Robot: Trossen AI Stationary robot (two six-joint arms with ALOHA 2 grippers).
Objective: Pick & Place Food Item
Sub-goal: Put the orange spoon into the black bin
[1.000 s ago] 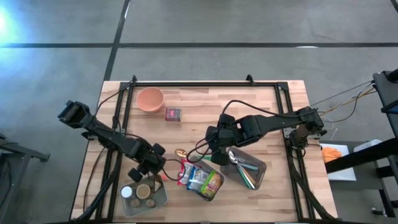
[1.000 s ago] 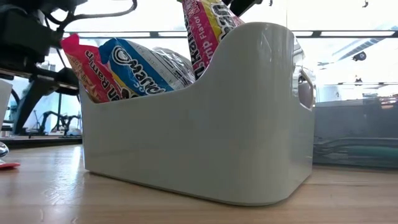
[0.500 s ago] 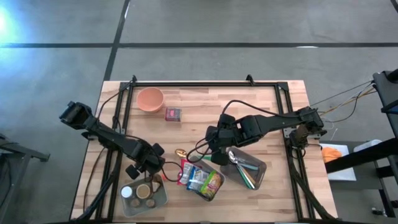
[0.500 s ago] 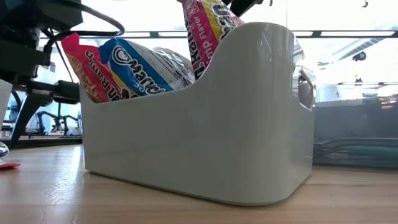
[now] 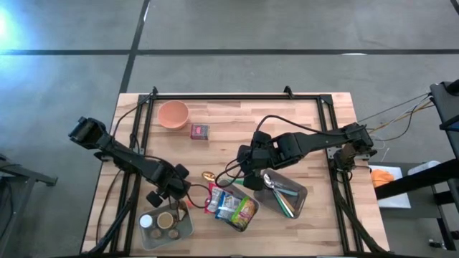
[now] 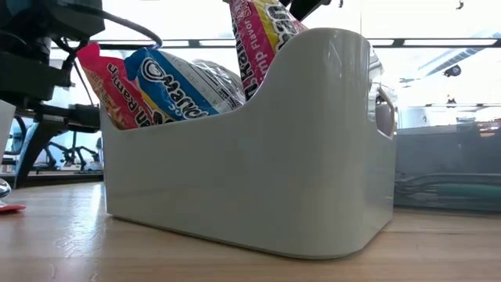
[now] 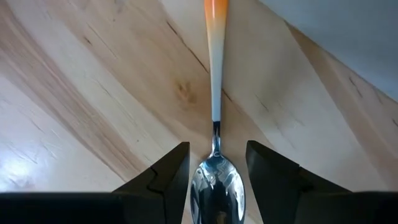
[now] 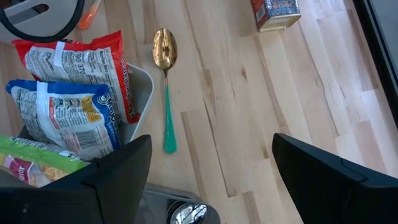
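Silver spoon (image 7: 217, 186) still on table, left tool (image 5: 174, 200) lowering over it

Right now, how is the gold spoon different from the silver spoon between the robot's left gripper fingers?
The gold spoon has a green handle; the silver spoon has a white handle turning orange. The gold spoon lies free on the table beside the snack bin; the silver spoon sits between the left gripper fingers. Both are shiny spoons.
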